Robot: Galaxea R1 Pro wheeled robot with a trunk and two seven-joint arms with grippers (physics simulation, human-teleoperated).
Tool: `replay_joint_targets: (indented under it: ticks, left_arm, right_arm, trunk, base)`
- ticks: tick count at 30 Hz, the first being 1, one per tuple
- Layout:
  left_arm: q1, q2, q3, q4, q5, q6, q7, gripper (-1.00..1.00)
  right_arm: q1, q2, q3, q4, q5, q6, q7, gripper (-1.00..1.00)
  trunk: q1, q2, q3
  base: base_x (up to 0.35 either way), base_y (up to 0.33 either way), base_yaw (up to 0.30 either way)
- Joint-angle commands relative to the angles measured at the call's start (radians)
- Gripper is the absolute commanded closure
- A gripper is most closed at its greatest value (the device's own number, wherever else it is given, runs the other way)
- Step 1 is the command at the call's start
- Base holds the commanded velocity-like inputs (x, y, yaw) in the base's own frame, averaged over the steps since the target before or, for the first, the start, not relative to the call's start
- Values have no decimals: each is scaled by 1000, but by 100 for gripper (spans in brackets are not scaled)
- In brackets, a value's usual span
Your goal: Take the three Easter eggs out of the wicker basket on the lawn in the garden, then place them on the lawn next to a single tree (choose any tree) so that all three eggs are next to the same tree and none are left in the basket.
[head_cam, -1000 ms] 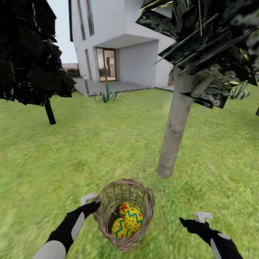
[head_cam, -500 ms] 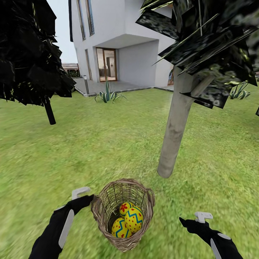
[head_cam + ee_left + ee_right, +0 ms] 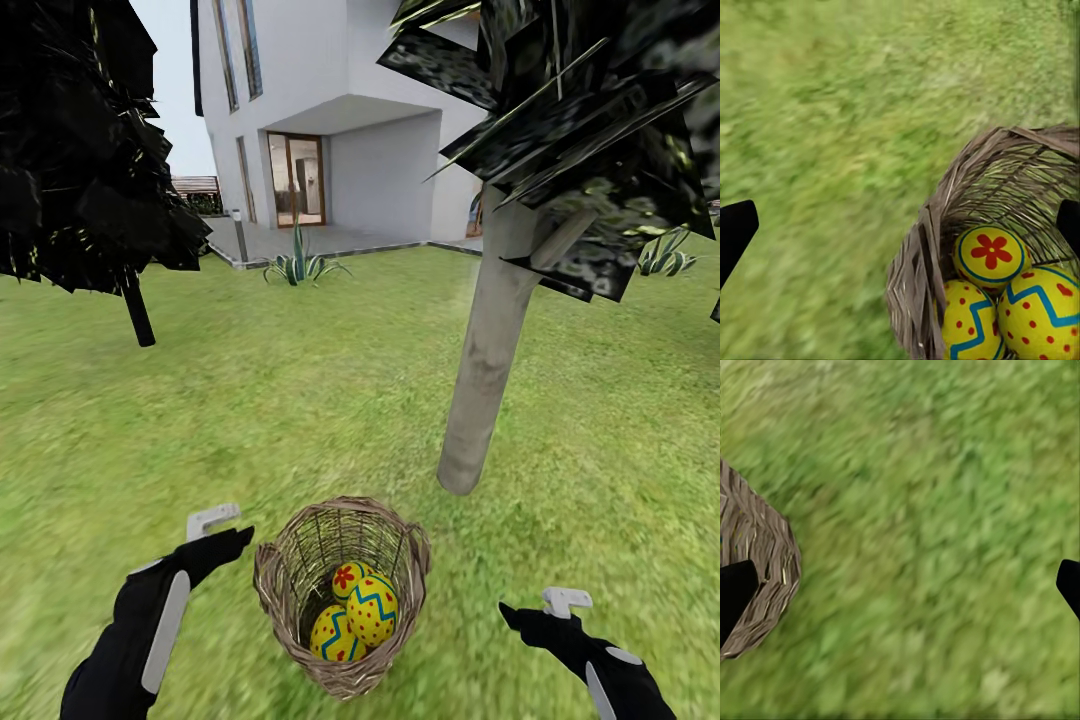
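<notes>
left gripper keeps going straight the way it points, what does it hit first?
Probably the basket rim: in the left wrist view the left gripper is open and centred about on the near wall, eggs just beyond. Depth is unclear; it could meet the lawn beside it.

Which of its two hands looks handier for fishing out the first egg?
Probably the left. The left gripper hovers just beside the wicker basket's rim, and its wrist camera already looks down on the Easter eggs. The right gripper is open too, but sits farther off over grass.
</notes>
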State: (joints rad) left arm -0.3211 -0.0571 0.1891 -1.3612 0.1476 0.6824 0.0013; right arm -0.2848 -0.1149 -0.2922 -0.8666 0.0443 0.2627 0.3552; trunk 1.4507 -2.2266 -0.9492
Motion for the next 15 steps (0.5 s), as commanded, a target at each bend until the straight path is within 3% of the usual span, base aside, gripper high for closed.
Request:
replay_joint_targets:
  ticks: [1, 7, 10, 15]
  left_arm:
    - [-1, -1, 1, -3, 7, 7, 0, -100]
    - [-20, -4, -1, -30, 9, 6, -2, -100]
    - [-63, -6, -5, -42, 9, 7, -3, -100]
    - [-137, -8, -7, -40, 11, 7, -4, -100]
  right_arm:
    - [-1, 1, -2, -2, 6, 5, 6, -100]
    - [-1, 1, 4, -9, 6, 6, 8, -100]
    - [-1, 1, 6, -9, 8, 6, 7, -100]
    - [-1, 0, 6, -11, 13, 8, 6, -100]
  trunk:
    - [0, 0, -1]
    - [0, 0, -1]
    - [0, 0, -1]
    - [0, 0, -1]
  base:
    - [0, 0, 0]
    - [0, 0, 0]
    - [30, 0, 0]
    - [248, 0, 0]
